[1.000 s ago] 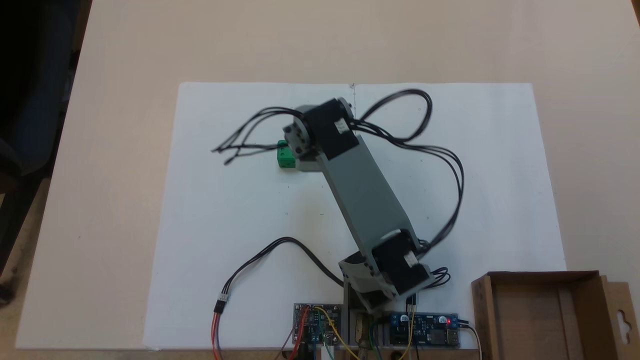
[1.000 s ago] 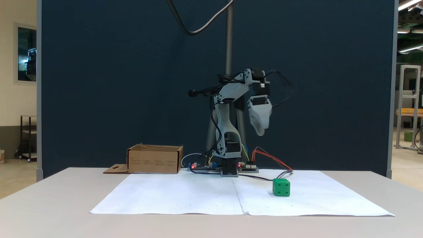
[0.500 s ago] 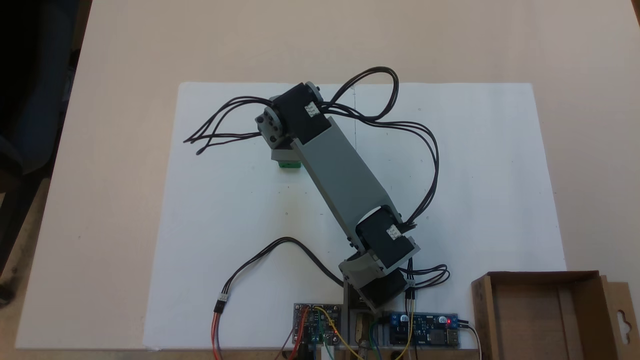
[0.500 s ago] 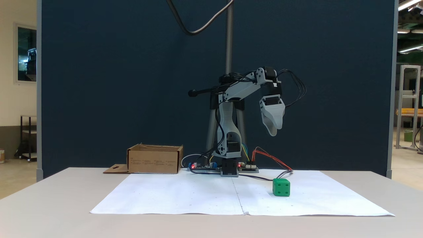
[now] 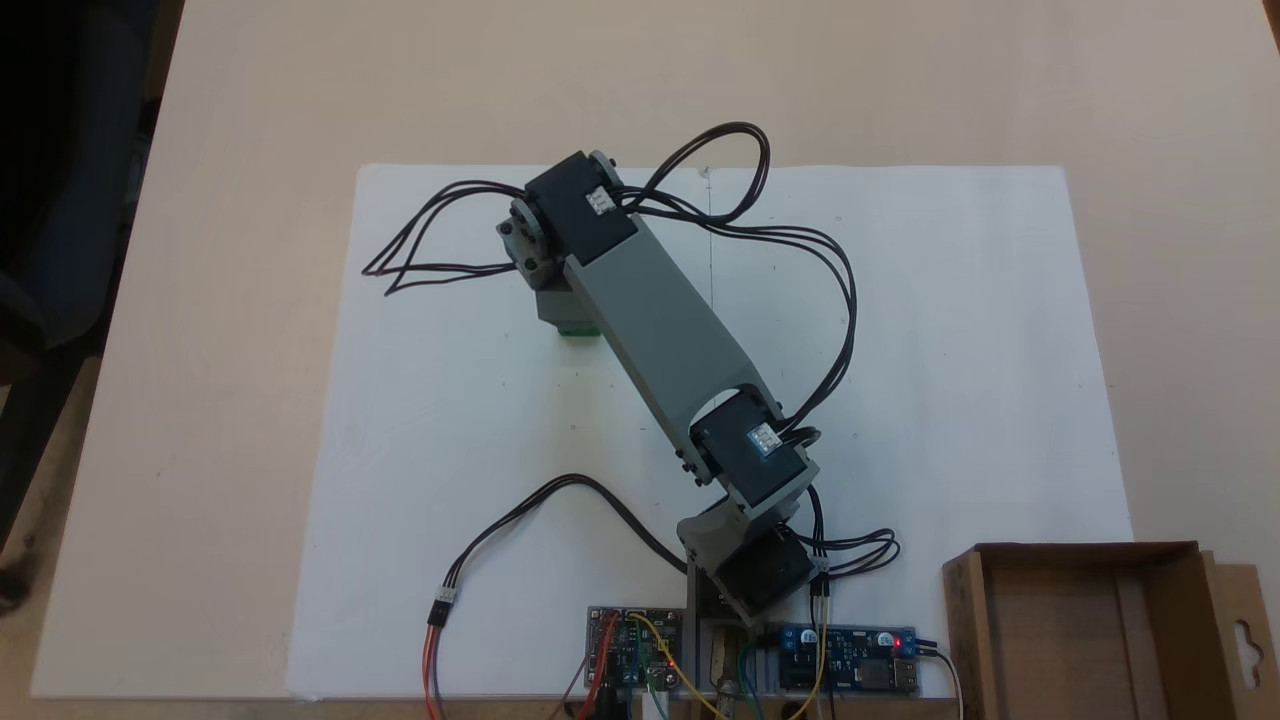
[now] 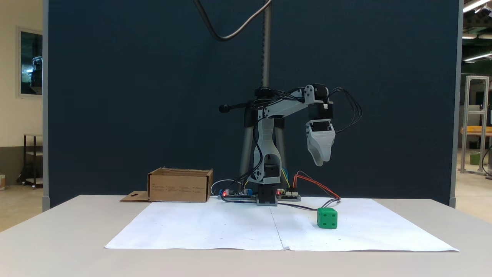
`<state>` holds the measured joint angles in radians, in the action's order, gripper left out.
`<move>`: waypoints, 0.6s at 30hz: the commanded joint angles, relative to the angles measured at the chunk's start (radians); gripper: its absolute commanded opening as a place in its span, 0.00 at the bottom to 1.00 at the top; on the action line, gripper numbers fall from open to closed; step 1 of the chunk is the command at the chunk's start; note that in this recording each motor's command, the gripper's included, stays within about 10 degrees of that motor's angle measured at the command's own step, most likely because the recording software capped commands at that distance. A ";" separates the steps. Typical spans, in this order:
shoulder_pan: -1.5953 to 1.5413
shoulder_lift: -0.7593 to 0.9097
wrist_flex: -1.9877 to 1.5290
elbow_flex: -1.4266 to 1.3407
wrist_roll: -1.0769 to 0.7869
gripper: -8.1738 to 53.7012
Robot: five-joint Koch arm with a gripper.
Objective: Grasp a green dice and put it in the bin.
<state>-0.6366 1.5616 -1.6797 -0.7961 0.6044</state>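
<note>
Both fixed views show a pale table (image 6: 57, 238) with a white sheet (image 6: 215, 227) spread over its middle. From the front, a dark blue panel (image 6: 134, 96) stands behind the table. The arm (image 5: 660, 330) rises from its base at the sheet's far edge in that view, beside two circuit boards (image 5: 850, 672) with red lights, and reaches out level over the sheet. Black cables (image 5: 800, 260) loop off its joints. The bin (image 5: 1080, 630) sits at the table's lower right corner seen from above, and left of the base seen from the front, well apart from the die. Its top is open and its hang-hole tab lies flat on the table. The gripper (image 6: 320, 161) hangs pointing down, high above the sheet; its jaws overlap from the front, so I cannot tell whether they are parted or closed. The die (image 6: 327, 218) rests on the sheet almost straight below the gripper, untouched; from above, a green sliver (image 5: 578, 329) peeks out under the wrist.
</note>
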 commanded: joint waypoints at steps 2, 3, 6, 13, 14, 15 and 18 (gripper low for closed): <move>-0.008 0.014 -0.041 0.044 0.071 0.84; -0.008 0.014 -0.041 0.044 0.071 0.84; -0.008 -0.008 -0.041 0.046 0.071 0.84; -0.023 -0.035 -0.038 0.044 0.071 0.86; -0.026 -0.035 -0.037 0.044 0.071 0.86; -0.026 -0.035 -0.034 0.044 0.071 0.86; -0.026 -0.038 -0.017 0.032 0.071 0.86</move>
<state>-0.6443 1.5110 -1.6782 -0.7977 0.6044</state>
